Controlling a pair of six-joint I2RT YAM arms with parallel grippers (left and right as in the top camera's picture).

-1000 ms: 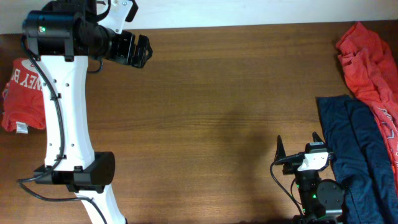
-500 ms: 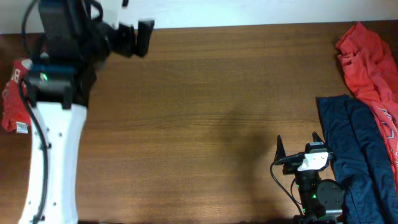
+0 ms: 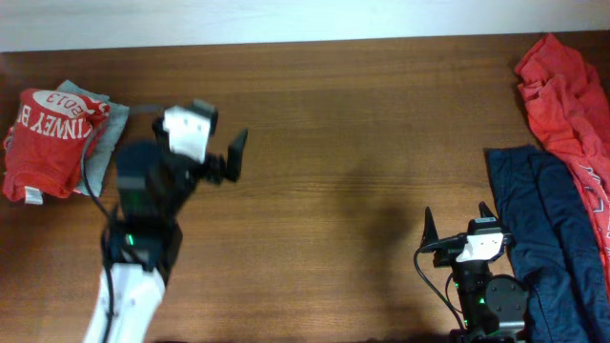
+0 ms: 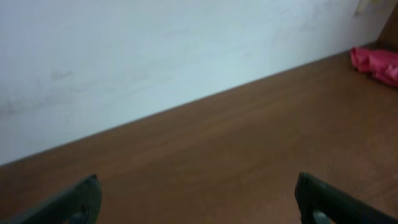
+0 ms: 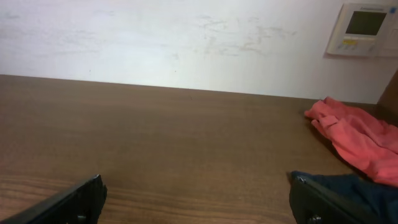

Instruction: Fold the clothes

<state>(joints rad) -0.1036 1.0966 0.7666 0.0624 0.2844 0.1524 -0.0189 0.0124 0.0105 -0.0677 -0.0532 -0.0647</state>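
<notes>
Well off to the left of the left tool, at the far left edge of the worktop [image 3: 343,133], the orange-red T-shirt [image 3: 43,143] lies folded with its white lettering facing up and a small white tag [image 3: 31,194] at its lower edge. It rests partly on a pale grey garment [image 3: 107,119], whose corner shows on the side nearer that tool. The left tool [image 3: 224,164] is over bare wood, its jaws spread wide and holding nothing, aimed toward the far wall [image 4: 155,50]. The right tool [image 3: 457,215] sits low at the near edge, likewise released and empty. Just beside it on its right lies the navy garment [image 3: 538,229], laid out in long folds. Beyond that, toward the far right corner, is the crumpled red garment [image 3: 567,105].
</notes>
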